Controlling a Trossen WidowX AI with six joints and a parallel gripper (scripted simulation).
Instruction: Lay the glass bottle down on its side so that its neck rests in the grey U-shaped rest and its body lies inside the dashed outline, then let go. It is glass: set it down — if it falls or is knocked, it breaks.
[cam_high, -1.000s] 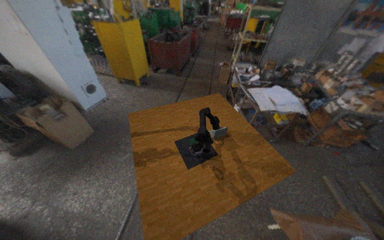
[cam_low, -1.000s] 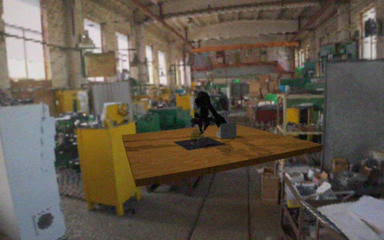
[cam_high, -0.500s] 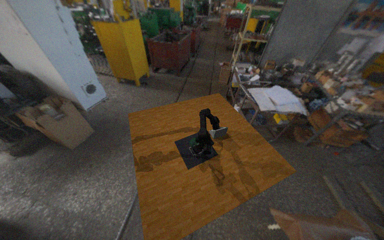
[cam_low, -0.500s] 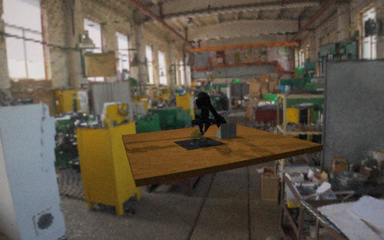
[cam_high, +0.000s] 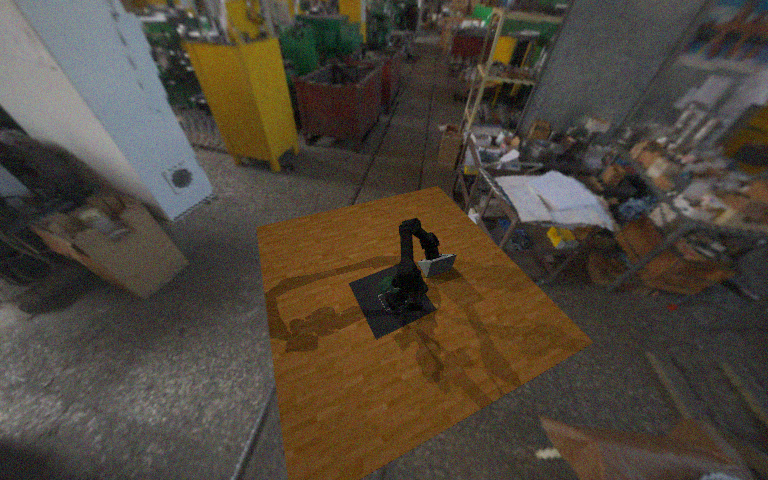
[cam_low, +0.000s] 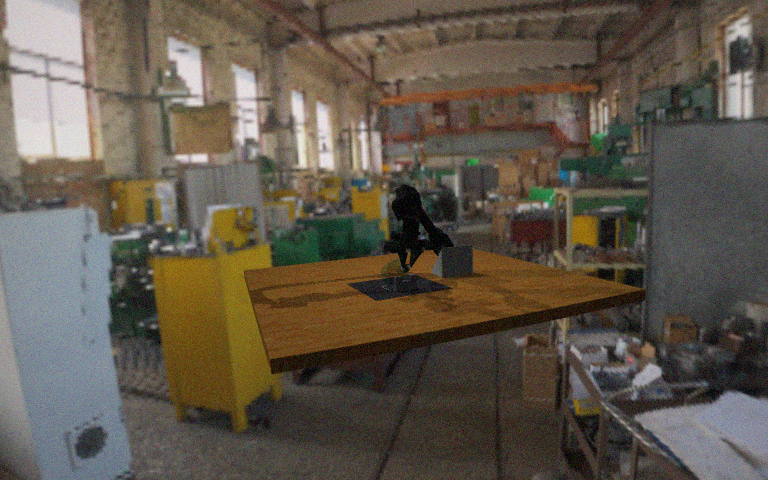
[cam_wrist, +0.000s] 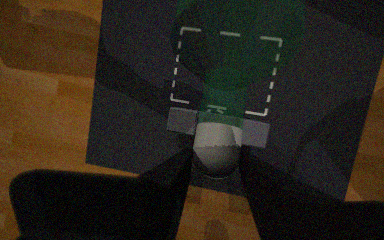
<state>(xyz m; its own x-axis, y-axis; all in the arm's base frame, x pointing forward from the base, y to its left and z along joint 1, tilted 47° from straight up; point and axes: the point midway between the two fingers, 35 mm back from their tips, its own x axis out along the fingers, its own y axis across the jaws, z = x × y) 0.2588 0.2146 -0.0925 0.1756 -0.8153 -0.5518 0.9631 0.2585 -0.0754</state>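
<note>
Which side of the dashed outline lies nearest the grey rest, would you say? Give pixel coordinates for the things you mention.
The bottom side of the dashed outline (cam_wrist: 256, 113) (cam_high: 384, 308) (cam_low: 388, 290), as the wrist view shows it: it runs right along the grey rest (cam_wrist: 181, 120), while the opposite side lies farthest off.

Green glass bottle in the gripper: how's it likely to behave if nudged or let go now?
Likely apt to roll: the green glass bottle has a rounded body. Probably fragile, since it's glass. Could swing or slip, as the gripper pinches only its white-capped neck end, the body extending well beyond.
</note>
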